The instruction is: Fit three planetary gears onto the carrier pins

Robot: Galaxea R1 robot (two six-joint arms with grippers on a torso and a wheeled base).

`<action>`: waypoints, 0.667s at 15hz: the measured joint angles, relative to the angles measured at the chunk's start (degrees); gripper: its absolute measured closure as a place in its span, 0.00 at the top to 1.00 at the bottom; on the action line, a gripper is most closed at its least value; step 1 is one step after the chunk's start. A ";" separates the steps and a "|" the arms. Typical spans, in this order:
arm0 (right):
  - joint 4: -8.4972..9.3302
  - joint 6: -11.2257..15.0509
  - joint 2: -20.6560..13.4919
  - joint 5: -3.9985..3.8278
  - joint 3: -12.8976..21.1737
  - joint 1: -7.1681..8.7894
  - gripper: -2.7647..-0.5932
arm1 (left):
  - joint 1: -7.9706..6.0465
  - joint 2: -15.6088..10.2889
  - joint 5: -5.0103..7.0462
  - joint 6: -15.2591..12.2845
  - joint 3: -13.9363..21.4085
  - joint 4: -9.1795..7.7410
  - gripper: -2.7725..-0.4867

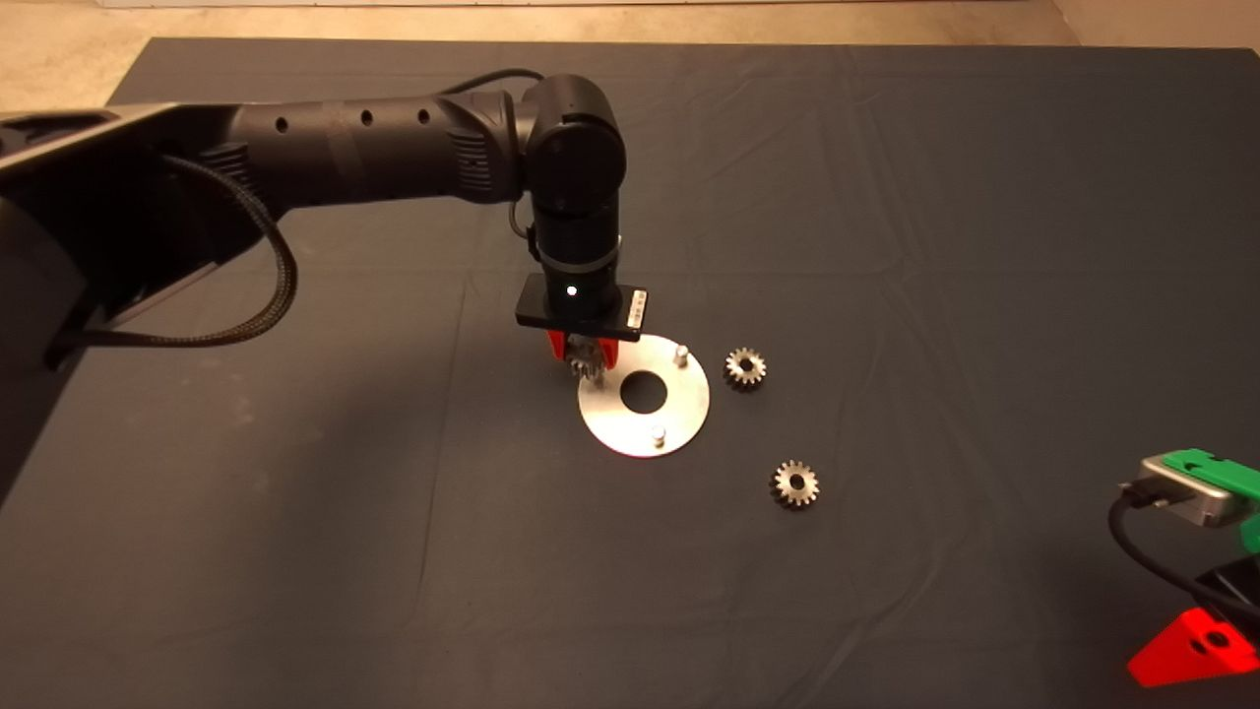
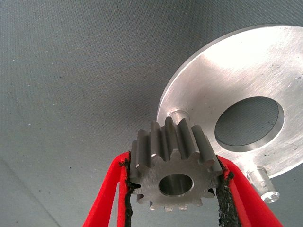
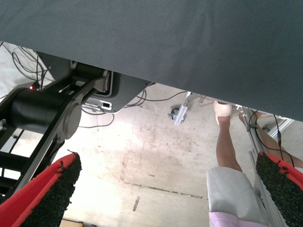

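**Gear clamped over the carrier disc's left edge**

Head view first: your left gripper (image 1: 589,356) hangs straight down from its arm at the left rim of the disc (image 1: 689,394), its red fingers closed on one planetary gear (image 1: 588,366). Two carrier pins show clear on the disc, one at the far right (image 1: 679,353) and one at the near edge (image 1: 658,433); the third is hidden under the gripper, so you can't tell from here how close the gear sits to it. Two loose gears lie flat on the mat (image 1: 295,551) with bores up: one just beside the disc's right edge (image 1: 745,367), the other nearer you and apart (image 1: 794,483). Your right gripper (image 1: 1196,645) waits at the lower right edge.

Left wrist view: the held gear (image 2: 173,172) is pinched between both black pads (image 2: 127,189), its bore axis pointing toward the camera and tilted relative to the disc face (image 2: 222,80). One pin (image 2: 179,115) stands just behind the gear's teeth; another (image 2: 262,182) stands beside the right-hand finger.

Right wrist view: the right fingers (image 3: 47,194) are spread wide with nothing between them, and beyond the mat edge you see bare floor and a person's leg (image 3: 226,146).
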 joint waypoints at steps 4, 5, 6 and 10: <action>0.00 0.00 0.01 -0.04 0.00 0.00 0.99 | 0.27 0.28 0.00 -0.02 -0.03 0.00 0.17; 0.00 -0.02 0.01 -0.01 0.00 0.00 0.99 | 0.37 0.28 0.00 -0.02 -0.02 0.00 0.17; 0.00 -0.02 0.01 -0.01 0.00 0.00 0.99 | 0.44 0.28 0.00 -0.02 -0.03 0.00 0.17; 0.00 0.00 0.01 -0.01 0.00 0.00 0.99 | 0.44 0.28 -0.04 -0.04 -0.11 0.00 0.17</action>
